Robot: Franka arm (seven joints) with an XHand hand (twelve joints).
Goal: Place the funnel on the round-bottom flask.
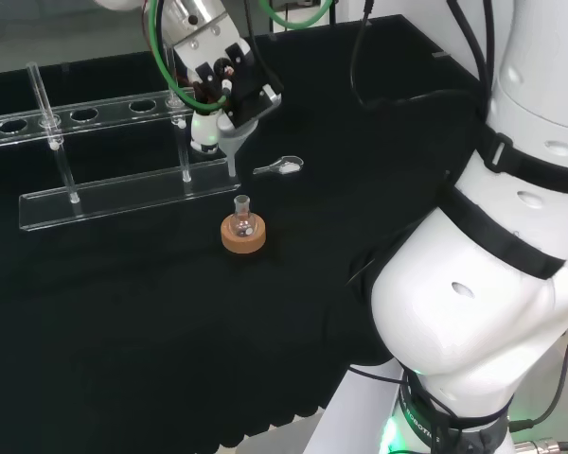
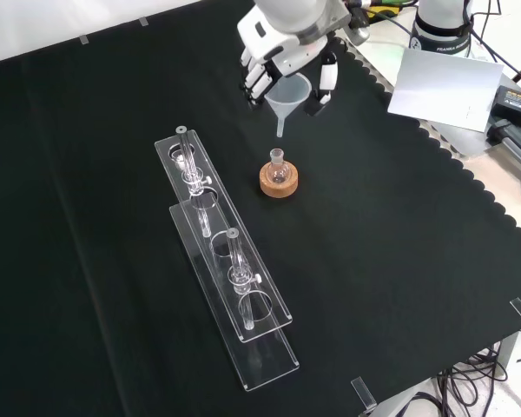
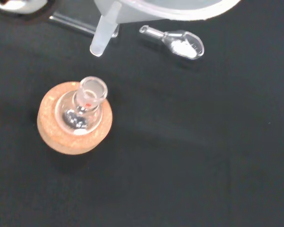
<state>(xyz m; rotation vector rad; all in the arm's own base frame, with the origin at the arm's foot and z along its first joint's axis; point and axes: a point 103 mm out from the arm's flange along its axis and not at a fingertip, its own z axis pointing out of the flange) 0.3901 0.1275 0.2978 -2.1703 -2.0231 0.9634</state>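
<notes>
A small round-bottom flask (image 1: pixel 242 220) (image 2: pixel 278 168) (image 3: pixel 85 106) stands upright on a cork ring (image 1: pixel 243 235) (image 2: pixel 279 182) (image 3: pixel 75 118) on the black cloth. The hand (image 1: pixel 218 71) (image 2: pixel 291 39) hangs above it, fingers curled round a white funnel (image 1: pixel 235 132) (image 2: pixel 288 95) (image 3: pixel 132 16). The funnel's stem (image 3: pixel 103 35) points down, its tip a short way above the flask's open neck and slightly off to one side; they do not touch.
A clear test-tube rack (image 1: pixel 114 161) (image 2: pixel 226 261) with a few tubes runs along the cloth beside the flask. A small clear weighing scoop (image 1: pixel 280 166) (image 3: pixel 177 42) holding white powder lies near the flask. White sheets (image 2: pixel 438 82) lie past the cloth's edge.
</notes>
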